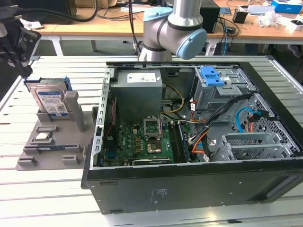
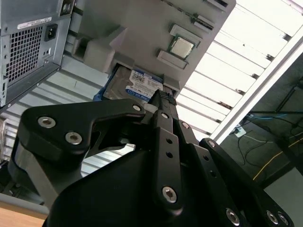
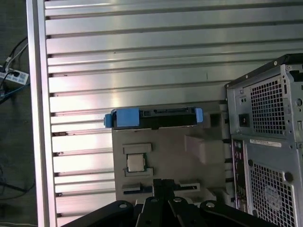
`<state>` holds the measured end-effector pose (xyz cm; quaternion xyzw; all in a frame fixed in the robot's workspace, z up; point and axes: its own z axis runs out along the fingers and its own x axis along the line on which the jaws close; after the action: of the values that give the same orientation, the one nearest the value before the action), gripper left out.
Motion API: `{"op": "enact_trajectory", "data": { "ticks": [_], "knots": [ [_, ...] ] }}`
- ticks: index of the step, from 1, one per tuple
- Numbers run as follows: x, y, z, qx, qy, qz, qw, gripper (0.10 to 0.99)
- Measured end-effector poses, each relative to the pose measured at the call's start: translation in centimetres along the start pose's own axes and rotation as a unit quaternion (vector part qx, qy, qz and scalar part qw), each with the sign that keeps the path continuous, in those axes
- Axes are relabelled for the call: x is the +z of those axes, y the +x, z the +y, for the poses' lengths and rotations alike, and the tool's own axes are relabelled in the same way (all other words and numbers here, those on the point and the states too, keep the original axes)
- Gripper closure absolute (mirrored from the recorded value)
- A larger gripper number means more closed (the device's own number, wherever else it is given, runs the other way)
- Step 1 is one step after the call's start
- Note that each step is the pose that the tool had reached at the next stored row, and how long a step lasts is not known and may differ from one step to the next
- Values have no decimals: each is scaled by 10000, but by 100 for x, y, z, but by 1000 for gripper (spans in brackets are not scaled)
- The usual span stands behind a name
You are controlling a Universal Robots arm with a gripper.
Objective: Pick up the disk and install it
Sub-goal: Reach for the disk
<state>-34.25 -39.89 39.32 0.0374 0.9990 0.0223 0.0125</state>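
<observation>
At the exterior view's far left the claw (image 1: 20, 59) hangs in the air, clenched on nothing. In the first wrist view its fingertips (image 3: 158, 187) meet with no gap between them. Just to the exterior view's right of the claw, and lower, stands the disk (image 1: 50, 100). It sits upright on its edge in a slot of the grey holder (image 1: 47, 149) on the slatted table (image 1: 47, 198), label facing out, untouched — claw and disk are apart.

In the first wrist view the disk's top edge is a long blue-and-black bar lying crosswise to the claw. The processor chip (image 3: 136, 163) lies on the holder between the two. By my reading the disk lies ahead of the claw, across the holder and below it, long edge uppermost.

Further to the exterior view's right sits the open computer case (image 1: 189, 184) — the disk is not yet in it.
</observation>
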Motion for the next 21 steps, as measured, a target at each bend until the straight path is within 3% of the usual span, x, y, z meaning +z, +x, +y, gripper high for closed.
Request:
{"op": "enact_trajectory", "data": {
  "ticks": [5, 10, 14, 21],
  "knots": [
    [-3, 138, -10, 1, 0, 0, 10000, 984],
    [-7, 330, -19, 0, 0, 0, 10000, 984],
    [-7, 424, 19, 1, 1, 0, 10000, 984],
    [-8, 449, 21, 0, 2, 0, 10000, 984]
  ]
}}
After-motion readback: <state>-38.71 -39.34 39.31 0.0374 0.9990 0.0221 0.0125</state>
